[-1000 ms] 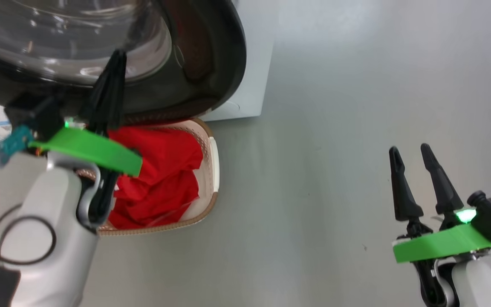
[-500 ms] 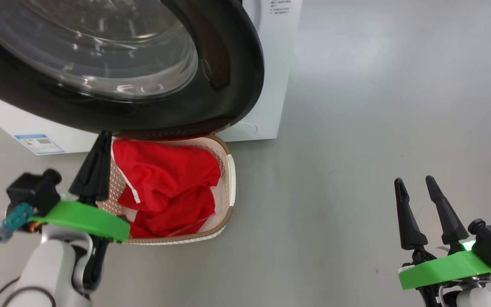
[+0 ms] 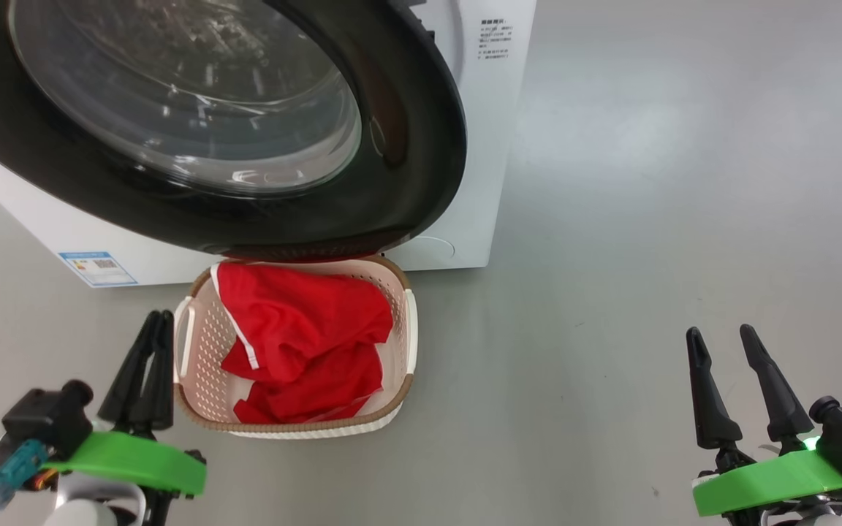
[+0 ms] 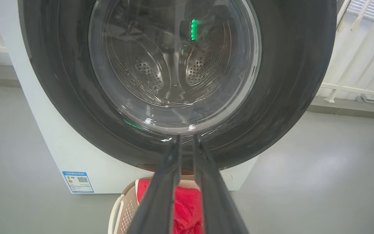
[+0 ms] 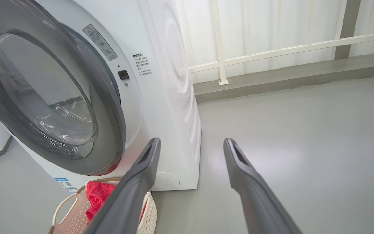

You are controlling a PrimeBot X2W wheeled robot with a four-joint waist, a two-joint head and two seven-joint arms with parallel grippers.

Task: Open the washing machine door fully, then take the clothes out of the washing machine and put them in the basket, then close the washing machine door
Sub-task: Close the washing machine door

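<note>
The washing machine (image 3: 483, 146) stands at the upper left, and its door (image 3: 410, 146) stands ajar, off the white front. Through the glass (image 4: 174, 65) I see the bare steel drum. Below the door sits the basket (image 3: 406, 380) with the red clothes (image 3: 304, 336) piled in it. My left gripper (image 3: 158, 315) hovers just left of the basket, fingers almost together with a thin slit and nothing held. In the left wrist view the left gripper (image 4: 186, 138) points at the door's lower rim. My right gripper (image 3: 719, 331) stands open and empty far to the right.
Grey floor (image 3: 611, 292) spreads to the right of the machine and basket. A white railing (image 5: 271, 52) and a low kerb run behind the machine's right side. A small blue label (image 3: 97, 268) marks the machine's lower front.
The head camera has shifted, showing more of the machine. My left gripper has drawn back from in front of the door and over the basket to the basket's left side, its fingers parting slightly.
</note>
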